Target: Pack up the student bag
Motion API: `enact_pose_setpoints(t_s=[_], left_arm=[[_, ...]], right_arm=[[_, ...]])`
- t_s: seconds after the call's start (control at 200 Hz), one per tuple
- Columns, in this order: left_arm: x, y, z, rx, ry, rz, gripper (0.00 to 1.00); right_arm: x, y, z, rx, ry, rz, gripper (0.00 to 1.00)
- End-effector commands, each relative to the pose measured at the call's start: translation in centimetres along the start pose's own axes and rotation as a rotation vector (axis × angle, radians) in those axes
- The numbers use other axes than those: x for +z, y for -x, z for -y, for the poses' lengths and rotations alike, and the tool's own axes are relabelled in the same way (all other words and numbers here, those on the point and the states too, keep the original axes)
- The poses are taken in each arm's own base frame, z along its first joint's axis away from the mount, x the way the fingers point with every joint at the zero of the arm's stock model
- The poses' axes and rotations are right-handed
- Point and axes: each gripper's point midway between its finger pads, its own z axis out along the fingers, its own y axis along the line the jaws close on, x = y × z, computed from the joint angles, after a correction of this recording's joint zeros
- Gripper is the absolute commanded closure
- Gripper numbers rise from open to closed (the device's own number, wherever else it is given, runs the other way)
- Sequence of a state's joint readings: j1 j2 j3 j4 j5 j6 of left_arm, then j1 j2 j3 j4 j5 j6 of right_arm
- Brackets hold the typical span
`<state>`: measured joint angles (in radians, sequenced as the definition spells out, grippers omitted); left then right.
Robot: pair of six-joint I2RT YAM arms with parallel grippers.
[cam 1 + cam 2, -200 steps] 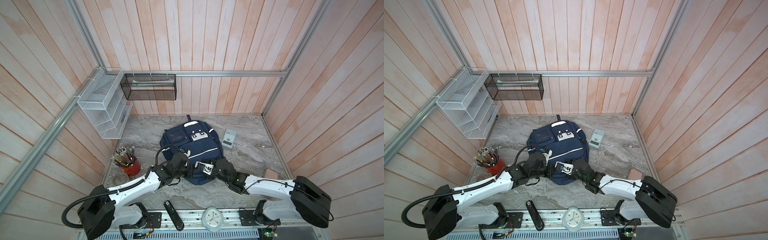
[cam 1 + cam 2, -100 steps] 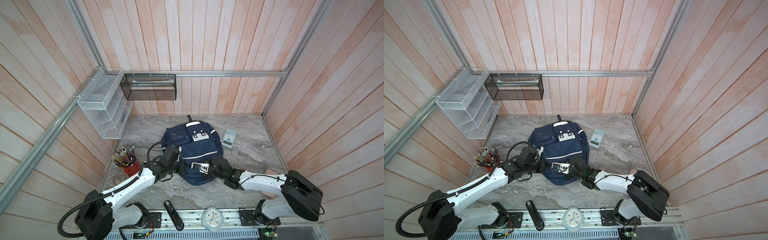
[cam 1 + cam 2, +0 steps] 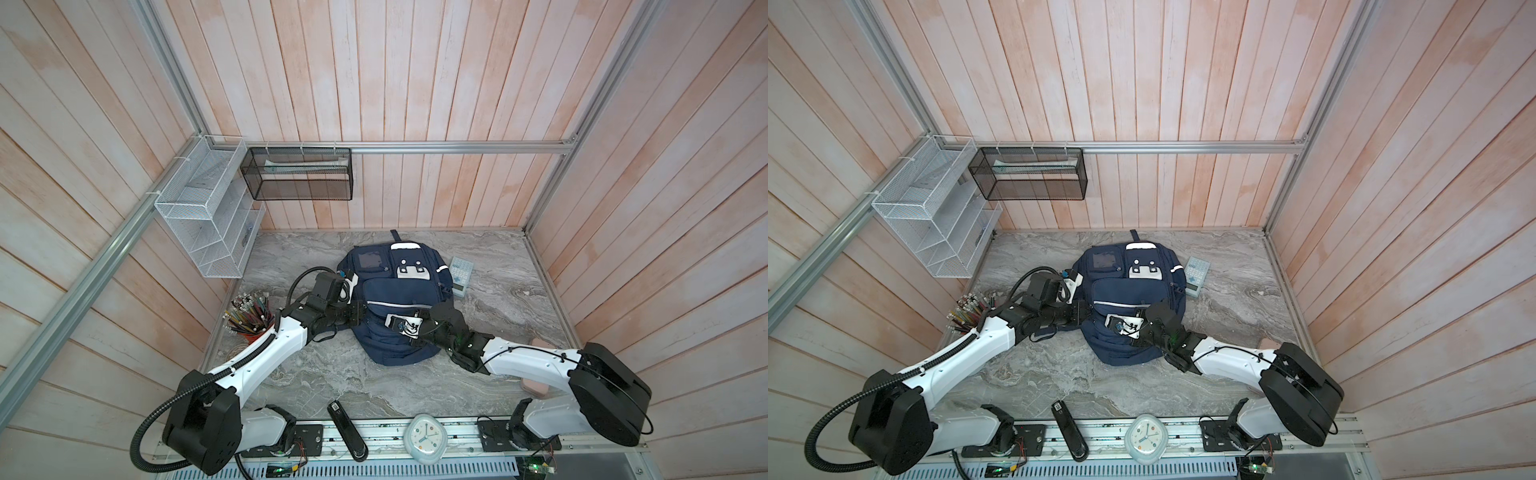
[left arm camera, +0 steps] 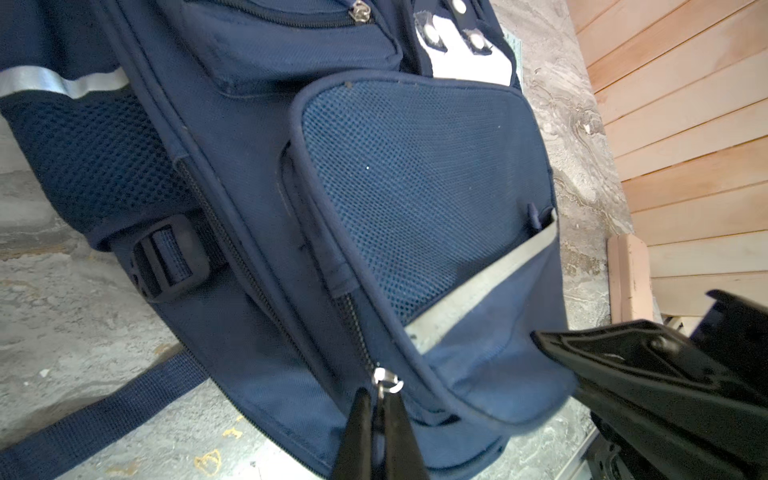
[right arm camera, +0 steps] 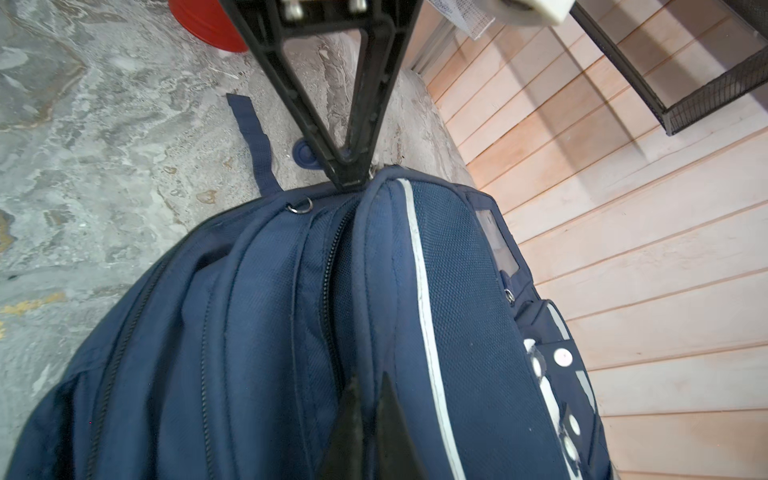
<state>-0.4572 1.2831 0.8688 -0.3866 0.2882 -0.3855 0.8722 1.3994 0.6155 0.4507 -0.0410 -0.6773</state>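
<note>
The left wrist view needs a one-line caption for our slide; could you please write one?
Left gripper pinches the zipper pull of the student bag lying on the marble table.

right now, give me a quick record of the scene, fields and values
bag: flat on the table, middle
left gripper: shut on zipper pull
right gripper: shut, seems to pinch bag fabric
calculator: on table, right beside the bag
pencil cup: left of the bag
stapler: near edge
clock: near edge
</note>
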Motion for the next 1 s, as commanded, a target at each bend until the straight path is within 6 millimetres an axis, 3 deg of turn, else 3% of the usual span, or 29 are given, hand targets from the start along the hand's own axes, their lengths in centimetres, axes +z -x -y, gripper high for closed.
enact_pose_setpoints(t_s=[0.0,0.03,0.075,0.17,0.27,0.355,0.455,0.605,0.745,0.865,0.995], left_arm=[[-2.0,2.4,-1.6,-0.044,0.083,0.166,1.0],[-2.0,1.6,-1.0,-0.057,0.056,0.155,1.0],[-1.6,0.1,0.0,-0.07,0.01,0.13,1.0],[-0.7,-2.4,1.7,-0.113,-0.08,0.075,1.0],[-0.2,-3.9,3.4,-0.132,-0.135,0.047,1.0],[0.0,-4.9,4.8,-0.122,-0.152,0.026,1.0],[0.0,-5.7,6.2,-0.113,-0.18,0.01,1.0],[0.0,-6.6,6.3,-0.115,-0.187,-0.008,1.0],[-0.4,-5.4,4.1,-0.118,-0.109,0.042,1.0],[-1.9,-1.5,0.1,-0.115,0.004,0.144,1.0],[-3.3,2.3,-3.6,-0.11,0.109,0.217,1.0]], right_arm=[[0.0,-4.0,0.1,0.032,-0.055,-0.163,0.74],[0.0,-3.4,0.0,0.05,-0.039,-0.149,0.63],[0.1,-2.2,-0.1,0.087,-0.038,-0.115,0.56],[0.7,1.2,-1.1,0.09,-0.08,-0.03,0.55],[1.7,3.2,-2.3,0.063,-0.128,0.007,0.57],[3.3,3.7,-3.5,0.037,-0.142,-0.021,0.68],[4.9,2.6,-4.8,-0.014,-0.145,-0.095,1.0],[3.8,1.6,-5.1,-0.038,-0.146,-0.086,1.0],[2.2,1.4,-7.2,-0.062,-0.024,-0.043,1.0],[0.7,0.9,-9.8,-0.094,0.134,-0.002,1.0],[-0.5,0.7,-10.0,-0.074,0.212,0.014,1.0]])
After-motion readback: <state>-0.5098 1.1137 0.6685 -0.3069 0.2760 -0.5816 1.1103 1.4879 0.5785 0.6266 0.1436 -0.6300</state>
